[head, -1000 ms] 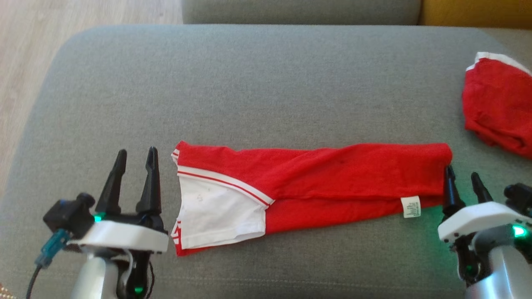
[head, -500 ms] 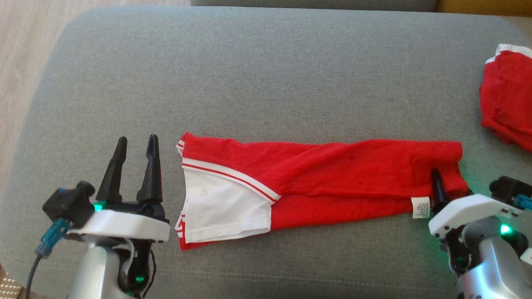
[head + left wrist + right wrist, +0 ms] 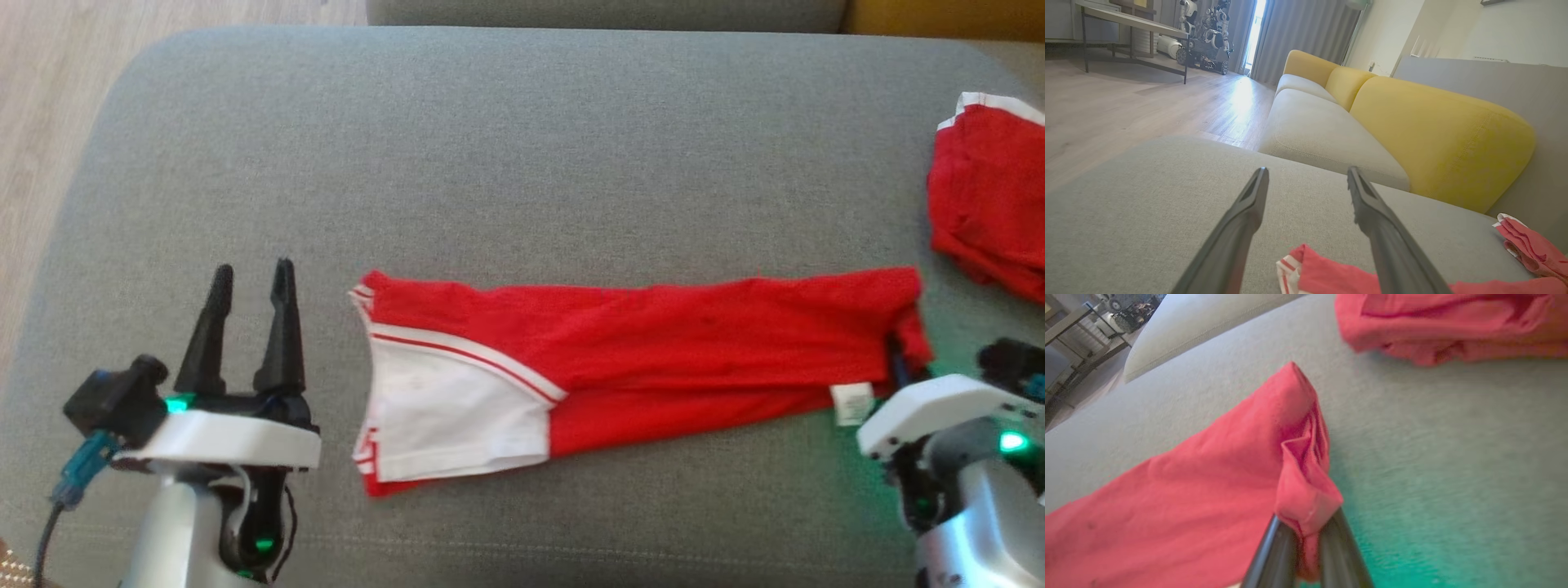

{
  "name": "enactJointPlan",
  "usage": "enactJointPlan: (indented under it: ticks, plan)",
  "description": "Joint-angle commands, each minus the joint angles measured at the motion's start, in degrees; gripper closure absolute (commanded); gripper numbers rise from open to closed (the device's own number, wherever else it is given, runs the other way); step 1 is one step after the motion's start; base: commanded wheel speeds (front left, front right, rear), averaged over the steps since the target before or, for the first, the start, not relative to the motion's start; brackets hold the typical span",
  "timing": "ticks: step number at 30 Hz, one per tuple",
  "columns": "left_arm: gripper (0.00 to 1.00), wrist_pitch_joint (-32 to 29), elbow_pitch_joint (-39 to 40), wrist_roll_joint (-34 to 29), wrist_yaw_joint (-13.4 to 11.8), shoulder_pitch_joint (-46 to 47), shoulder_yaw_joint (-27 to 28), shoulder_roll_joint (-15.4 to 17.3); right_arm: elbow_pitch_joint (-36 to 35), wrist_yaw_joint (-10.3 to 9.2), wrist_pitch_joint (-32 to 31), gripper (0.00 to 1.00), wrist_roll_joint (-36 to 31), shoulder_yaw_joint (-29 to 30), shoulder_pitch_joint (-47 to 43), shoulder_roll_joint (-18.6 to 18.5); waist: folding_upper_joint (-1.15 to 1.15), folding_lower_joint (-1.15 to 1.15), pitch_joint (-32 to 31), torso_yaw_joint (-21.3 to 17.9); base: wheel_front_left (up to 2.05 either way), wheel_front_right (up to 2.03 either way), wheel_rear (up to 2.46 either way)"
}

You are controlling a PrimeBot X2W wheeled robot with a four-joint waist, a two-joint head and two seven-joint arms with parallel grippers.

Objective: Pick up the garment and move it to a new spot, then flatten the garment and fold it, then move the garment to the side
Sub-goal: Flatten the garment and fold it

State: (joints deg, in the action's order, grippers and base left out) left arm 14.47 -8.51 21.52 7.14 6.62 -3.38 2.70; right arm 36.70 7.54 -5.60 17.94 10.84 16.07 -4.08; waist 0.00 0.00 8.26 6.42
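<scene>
while the left gripper (image 3: 253, 271) stands with its two dark fingers spread apart over the bare grey cushion (image 3: 522, 163), the right gripper (image 3: 900, 369) has its fingers pressed together, pinching the right end of the garment (image 3: 653, 343). the garment lies on the near half of the cushion as a long, narrow red strip running left to right. its white sleeve panel (image 3: 449, 416), edged in red stripes, sits at the left end, just beside the left gripper but apart from it. a small white label (image 3: 851, 403) shows at the near edge of the right end, next to the right gripper's pale housing.

in the right wrist view the gripper (image 3: 1306, 526) clamps a bunched fold of the red cloth (image 3: 1188, 506), which rises into a peak above the fingertips, and a green glow falls on the cushion to the right of it. a smaller red bundle (image 3: 988, 220) with thin white trim lies at the cushion's far right, only a narrow gap from the garment. in the left wrist view the open fingers (image 3: 1249, 220) point across the cushion towards a yellow backrest (image 3: 1433, 139), with the garment's striped corner (image 3: 1327, 277) low between them. wooden floor (image 3: 49, 106) shows beyond the cushion's left edge.
</scene>
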Motion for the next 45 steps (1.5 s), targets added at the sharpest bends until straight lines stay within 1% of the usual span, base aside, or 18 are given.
enactJointPlan:
  ticks: [1,6,9,11,14,17,21,22,25,29,36,39,45]
  plan:
    - [0.00,0.5,2.8,0.1,0.3,2.5,2.4,0.2,-2.9,-0.05,1.7,1.00,-1.9,1.2,1.5,-1.5,0.00,0.00,-0.2,-0.1,0.00,0.00,0.00]
    - [0.00,0.5,3.9,1.6,0.3,2.1,4.0,0.2,-6.2,-0.05,2.2,1.00,-8.0,8.1,2.4,-1.8,0.00,0.00,-0.5,-0.3,0.00,0.00,0.00]
    - [0.00,0.5,4.2,1.8,0.3,2.2,4.1,0.2,-8.7,-0.05,1.3,1.00,-12.1,12.3,3.3,-1.1,0.00,0.00,-0.7,-0.5,0.00,0.00,0.00]
    - [0.00,0.5,4.3,2.0,0.3,2.2,4.0,0.2,-9.8,-0.05,0.7,1.00,-13.1,12.8,3.4,-0.6,0.00,0.00,-0.9,-0.5,0.00,0.00,0.00]
    - [0.00,0.5,4.0,2.2,0.3,1.7,3.9,0.2,-11.4,-0.05,-0.1,1.00,-13.2,11.6,3.1,0.0,0.00,0.00,-1.8,-0.6,0.00,0.00,0.00]
    - [0.00,0.5,3.7,2.4,0.3,1.2,3.8,0.2,-13.4,-0.05,-1.4,1.00,-12.0,9.0,2.4,0.6,0.00,0.00,-2.5,-0.8,0.00,0.00,0.00]
    - [0.00,0.5,3.6,2.7,0.3,0.6,3.7,0.2,-17.3,-0.05,-3.7,1.00,-9.8,4.1,0.9,1.0,0.00,0.00,-3.5,-1.2,0.00,0.00,0.00]
    - [0.00,0.5,3.6,2.7,0.3,0.6,3.7,0.2,-17.3,-0.05,-3.7,1.00,-9.8,4.1,0.9,1.0,0.00,0.00,-3.5,-1.2,0.00,0.00,0.00]
    - [0.00,0.5,3.5,2.9,0.2,0.3,3.5,0.2,-20.8,-0.05,-5.9,1.00,-6.7,0.4,-0.1,1.1,0.00,0.00,-4.0,-1.5,0.00,0.00,0.00]
    - [0.00,0.5,3.4,3.2,0.1,0.1,3.3,0.2,-25.3,-0.05,-8.4,1.00,-0.7,-6.1,-2.0,1.2,0.00,0.00,-4.7,-1.5,0.00,0.00,0.00]
    - [0.00,0.5,3.2,3.2,-0.1,-0.5,3.0,0.2,-32.3,-0.05,-10.6,1.00,6.5,-17.5,-5.0,1.2,0.00,0.00,-5.6,-1.4,0.00,0.00,0.00]
    - [0.00,0.5,3.2,3.2,-0.1,-0.5,3.0,0.2,-33.4,-0.05,-10.5,1.00,12.4,-22.6,-5.8,1.2,0.00,0.00,-5.8,-1.2,0.00,0.00,0.00]
    - [0.00,0.5,3.2,3.6,-0.2,-0.3,2.1,0.2,-31.4,-0.05,-7.8,1.00,19.6,-31.6,-5.2,1.2,0.00,0.00,-5.9,0.2,0.00,0.00,0.00]
